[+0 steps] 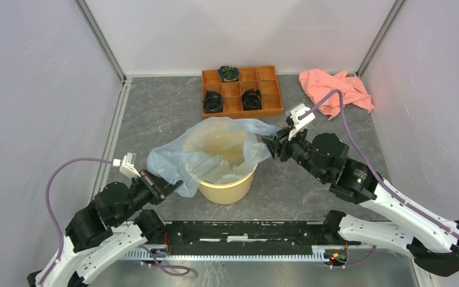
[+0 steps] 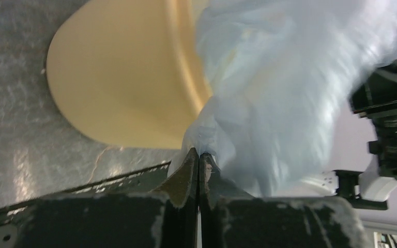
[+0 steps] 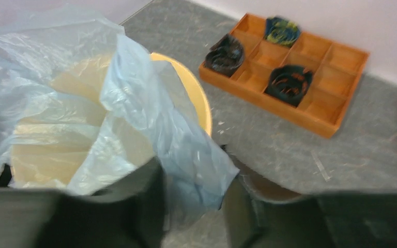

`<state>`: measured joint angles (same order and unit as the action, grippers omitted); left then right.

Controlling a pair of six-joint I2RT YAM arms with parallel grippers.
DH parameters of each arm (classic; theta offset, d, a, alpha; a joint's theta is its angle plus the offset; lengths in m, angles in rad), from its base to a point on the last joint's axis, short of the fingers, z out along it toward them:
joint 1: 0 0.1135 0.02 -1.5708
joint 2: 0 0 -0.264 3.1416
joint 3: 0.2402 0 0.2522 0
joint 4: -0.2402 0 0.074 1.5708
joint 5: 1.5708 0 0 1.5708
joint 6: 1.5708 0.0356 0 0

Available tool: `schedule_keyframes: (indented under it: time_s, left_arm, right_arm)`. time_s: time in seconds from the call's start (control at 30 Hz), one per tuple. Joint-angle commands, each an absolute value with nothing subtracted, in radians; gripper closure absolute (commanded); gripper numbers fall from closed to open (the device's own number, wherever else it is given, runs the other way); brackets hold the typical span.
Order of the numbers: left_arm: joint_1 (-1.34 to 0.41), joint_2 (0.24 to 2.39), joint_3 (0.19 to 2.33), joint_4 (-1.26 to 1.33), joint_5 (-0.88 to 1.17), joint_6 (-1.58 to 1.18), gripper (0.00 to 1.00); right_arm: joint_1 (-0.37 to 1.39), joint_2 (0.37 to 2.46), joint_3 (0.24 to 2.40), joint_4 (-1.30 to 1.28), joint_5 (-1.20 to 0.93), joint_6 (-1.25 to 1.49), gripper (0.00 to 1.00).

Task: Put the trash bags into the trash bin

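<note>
Lab test cell — white panels [image 1: 239, 30], aluminium framing [image 1: 100, 39].

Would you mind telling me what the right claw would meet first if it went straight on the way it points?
The trash bag: a fold lies inside the open right claw. Just behind it, probably, comes the rim of the yellow bin.

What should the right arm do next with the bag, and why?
Probably close the right jaws: they stand open with an edge of the trash bag between them, just outside the bin, while the left jaws pinch its other side.
</note>
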<state>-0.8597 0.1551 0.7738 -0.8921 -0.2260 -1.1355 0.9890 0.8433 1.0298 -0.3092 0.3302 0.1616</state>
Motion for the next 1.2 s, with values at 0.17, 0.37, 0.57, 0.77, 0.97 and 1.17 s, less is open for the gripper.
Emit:
schedule_keyframes:
  time_s: [0.17, 0.37, 0.57, 0.77, 0.97, 1.17]
  left_arm:
    - [-0.861, 0.141, 0.833, -0.994, -0.242, -1.184, 0.98]
    - [-0.861, 0.161, 0.875, -1.008, -0.255, -1.164, 0.98]
    - [-0.861, 0.195, 0.918, -1.021, -0.272, -1.140, 0.98]
    - [-0.861, 0.226, 0.932, -1.022, -0.260, -1.135, 0.98]
    - [-0.861, 0.215, 0.904, -1.016, -0.237, -1.165, 0.98]
    - [-0.861, 0.185, 0.857, -1.015, -0.235, -1.196, 0.98]
  right_arm:
    - [0.988, 0.876, 1.070, -0.410, 0.058, 0.254, 0.06]
    - [0.992, 0.800, 1.047, -0.322, -0.149, 0.286, 0.02]
    - [0.992, 0.748, 1.084, -0.320, -0.220, 0.287, 0.02]
    - [0.990, 0.695, 1.121, -0.364, -0.191, 0.292, 0.02]
    - [1.001, 0.683, 0.925, -0.202, -0.274, 0.383, 0.02]
    - [1.097, 0.743, 0.854, -0.066, -0.131, 0.408, 0.02]
